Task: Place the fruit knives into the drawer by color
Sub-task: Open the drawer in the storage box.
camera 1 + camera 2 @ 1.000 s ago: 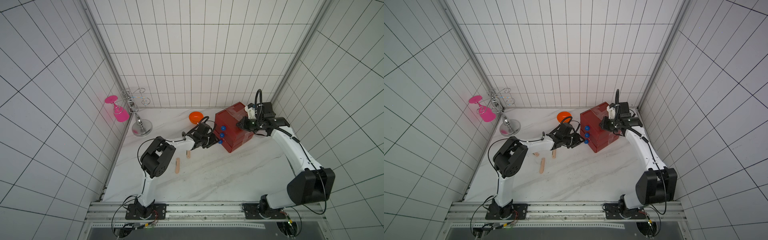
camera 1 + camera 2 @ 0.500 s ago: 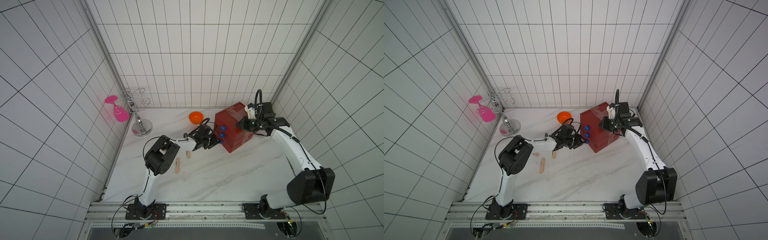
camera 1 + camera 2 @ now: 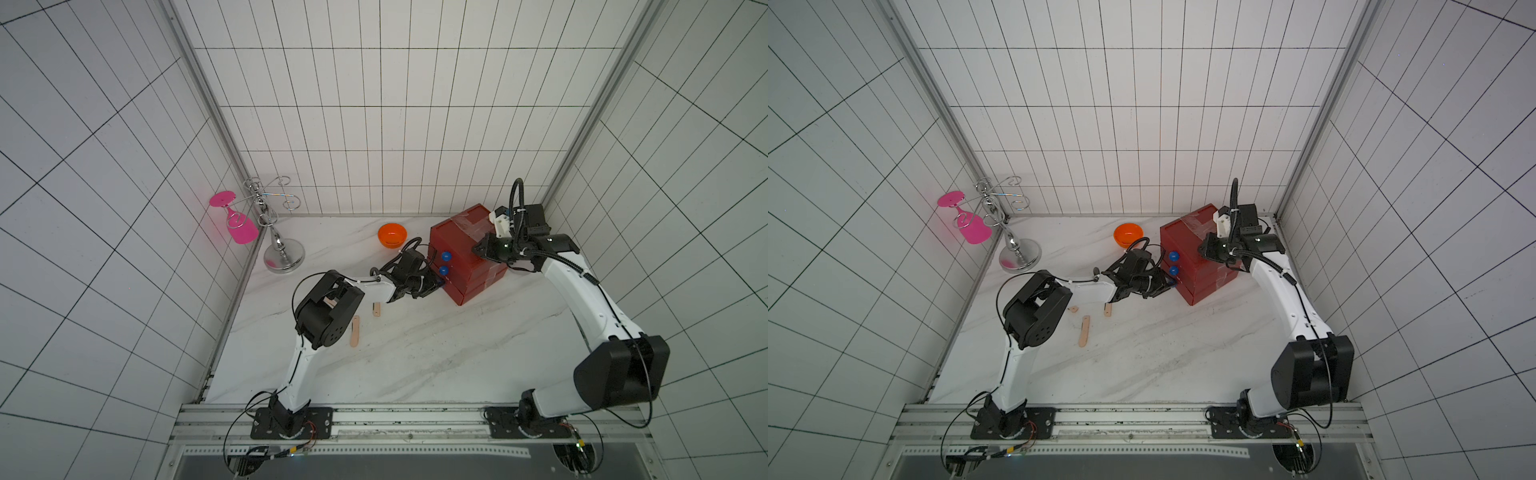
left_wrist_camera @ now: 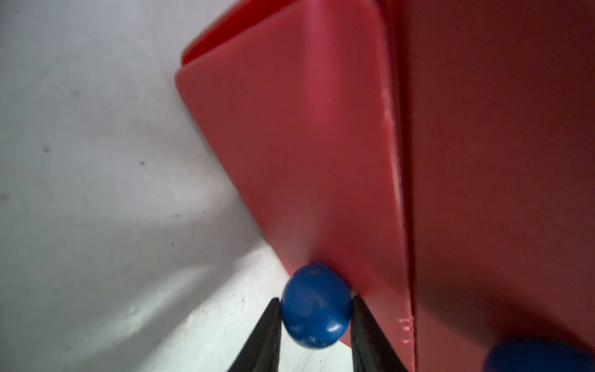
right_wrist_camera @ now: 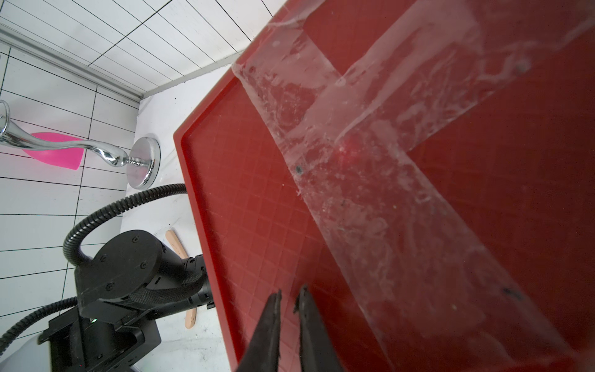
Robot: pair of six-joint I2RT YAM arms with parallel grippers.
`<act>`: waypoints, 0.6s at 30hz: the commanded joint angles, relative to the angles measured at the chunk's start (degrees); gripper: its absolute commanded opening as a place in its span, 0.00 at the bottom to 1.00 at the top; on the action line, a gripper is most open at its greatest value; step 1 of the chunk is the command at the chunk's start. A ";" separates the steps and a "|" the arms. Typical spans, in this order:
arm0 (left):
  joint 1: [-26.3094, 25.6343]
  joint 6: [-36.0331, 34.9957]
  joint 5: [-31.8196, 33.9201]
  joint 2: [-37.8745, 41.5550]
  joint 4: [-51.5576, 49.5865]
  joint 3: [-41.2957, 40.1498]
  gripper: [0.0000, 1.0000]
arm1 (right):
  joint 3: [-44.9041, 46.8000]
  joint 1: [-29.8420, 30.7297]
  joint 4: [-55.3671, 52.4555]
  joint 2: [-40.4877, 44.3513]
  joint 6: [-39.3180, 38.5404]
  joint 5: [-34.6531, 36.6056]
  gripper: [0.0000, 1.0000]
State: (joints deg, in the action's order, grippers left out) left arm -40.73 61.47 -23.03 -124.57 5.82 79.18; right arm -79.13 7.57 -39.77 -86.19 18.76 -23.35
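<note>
Now my left claw (image 4: 315, 300) pinches the bottom blue knob (image 4: 317, 307) — right claw (image 5: 290, 290) nearly pressed together, empty, over the taped red chest (image 5: 354, 167).

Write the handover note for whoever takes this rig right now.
Left gripper: shut on the bottom drawer's blue knob; that drawer seems slightly out.
Right gripper: nearly shut, empty, at the taped top of the red chest.
Knives: three peach ones lie on the table by the left arm: a long knife, a half-hidden knife, a knife tip. No green or grey ones in view.
Done: cannot tell; drawer contents hidden.
Left: pull the drawer open, load the peach knives, close it.
</note>
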 commanded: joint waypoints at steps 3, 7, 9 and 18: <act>0.05 0.92 0.73 -1.56 0.85 0.39 0.26 | 6.27 0.61 -19.03 -8.29 -0.48 5.29 0.16; 0.34 0.93 1.02 -1.03 0.89 -0.91 0.23 | 6.20 0.61 -19.03 -8.22 -0.40 5.18 0.15; 0.53 0.92 1.12 -0.56 1.09 -1.87 0.22 | 6.14 0.68 -19.03 -8.27 -0.40 5.21 0.16; 1.67 0.67 1.84 3.04 2.42 -7.87 0.21 | 6.05 0.68 -19.03 -8.23 -0.30 5.15 0.15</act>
State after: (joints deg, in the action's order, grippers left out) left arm -39.97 61.71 -23.20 -122.74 10.46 74.04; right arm -79.13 7.57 -39.77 -86.19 18.76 -23.33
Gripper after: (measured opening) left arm 0.308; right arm 0.153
